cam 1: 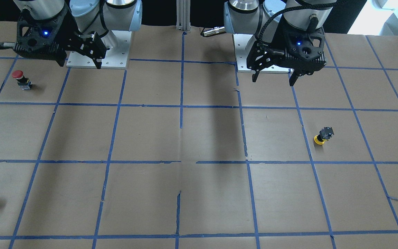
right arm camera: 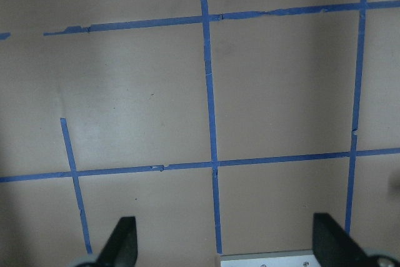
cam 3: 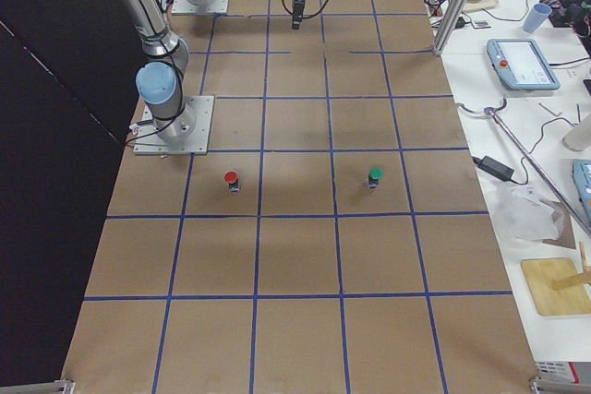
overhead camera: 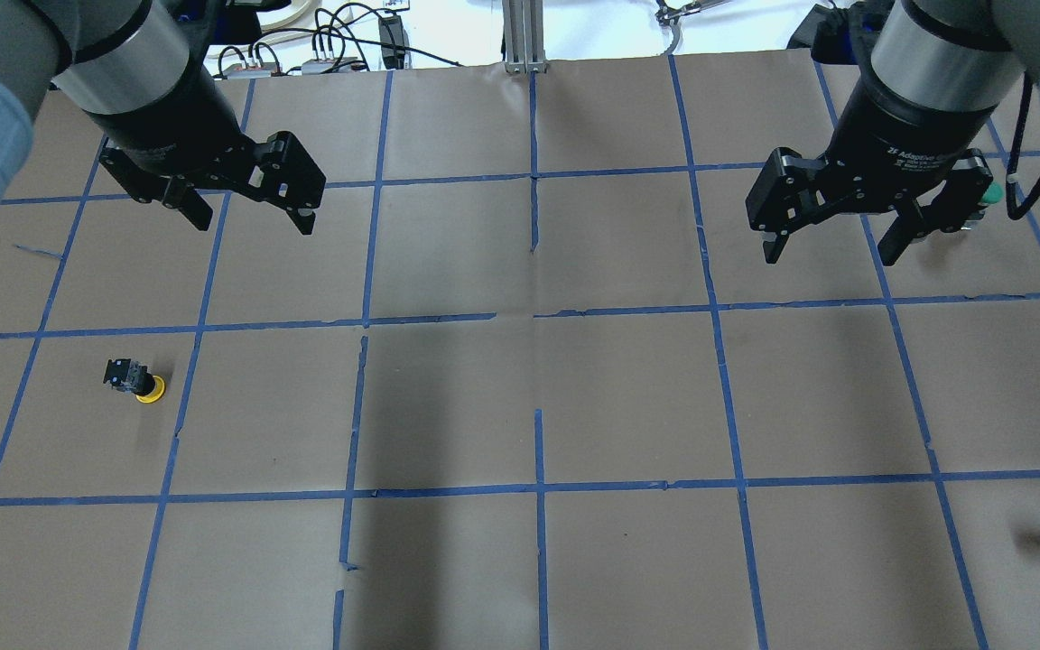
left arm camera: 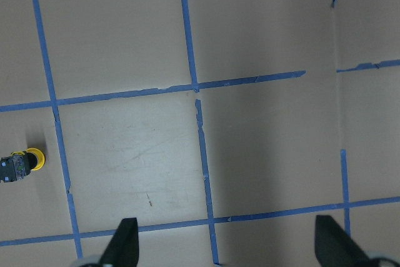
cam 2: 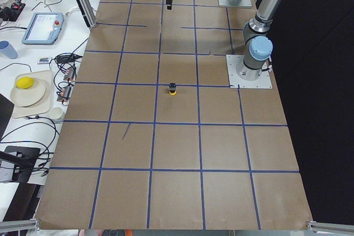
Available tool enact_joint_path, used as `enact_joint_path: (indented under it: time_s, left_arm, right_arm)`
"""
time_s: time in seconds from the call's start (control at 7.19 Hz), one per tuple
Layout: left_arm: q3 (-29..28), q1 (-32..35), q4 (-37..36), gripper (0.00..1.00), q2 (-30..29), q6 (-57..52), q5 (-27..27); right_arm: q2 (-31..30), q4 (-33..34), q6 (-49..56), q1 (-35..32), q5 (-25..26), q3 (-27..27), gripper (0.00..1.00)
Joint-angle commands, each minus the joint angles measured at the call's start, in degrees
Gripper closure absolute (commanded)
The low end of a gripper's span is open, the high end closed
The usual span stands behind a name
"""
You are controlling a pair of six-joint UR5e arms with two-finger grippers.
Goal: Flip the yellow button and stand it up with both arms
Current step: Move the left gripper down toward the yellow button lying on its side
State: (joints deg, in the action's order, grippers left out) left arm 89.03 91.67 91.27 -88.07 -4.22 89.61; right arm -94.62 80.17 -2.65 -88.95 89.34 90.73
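Yellow button (cam 1: 320, 137) sat on brown-papered worktop (cam 1: 199, 138), robot's left side, just beside a blue tape line. Yellow cap low, black body above; it seemed to rest on the cap. Left tool (cam 1: 273, 81) hung above the worktop near its base, fingers spread wide, nothing between them, well apart from the button. Right tool (cam 1: 80, 65) likewise spread and empty. Red-capped button (cam 1: 21, 79) stood near the right tool.

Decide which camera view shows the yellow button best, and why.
Exterior front-facing: the yellow button appears whole, cap and black body distinct. Overhead shows it nearly as well; exterior left shows it tiny; the left wrist view cuts it at the frame edge. I cannot find it in exterior right or the right wrist view.
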Motion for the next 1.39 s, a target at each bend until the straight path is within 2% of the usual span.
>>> enact_joint_path:
  time_s: [0.0, 0.42, 0.7, 0.97, 1.25]
  left_arm:
    - [0.1, 0.0, 0.0, 0.0, 0.0, -0.2, -0.1]
    - [0.4, -1.4, 0.0, 0.0, 0.2, -0.5, 0.4]
    - [2.4, -6.6, -0.1, 0.0, -3.5, -0.6, 2.5]
    - [6.1, -12.9, -3.2, 0.0, -4.9, -5.7, 2.9]
    - [13.1, -19.4, -11.6, 0.01, -5.3, -13.6, 3.1]
  right_arm:
    - [-0.3, 0.2, 0.0, 0.1, 0.0, 0.0, 0.0]
    - [-0.5, 0.2, 0.0, 0.0, -0.3, -0.1, 0.0]
    - [-0.7, 0.2, 0.1, -0.3, -0.5, 0.0, 0.0]
    - [-0.7, 0.6, -0.2, -0.3, -0.5, -0.1, 0.0]
    - [-0.7, 0.9, -0.6, 0.0, -0.4, -0.3, 0.0]
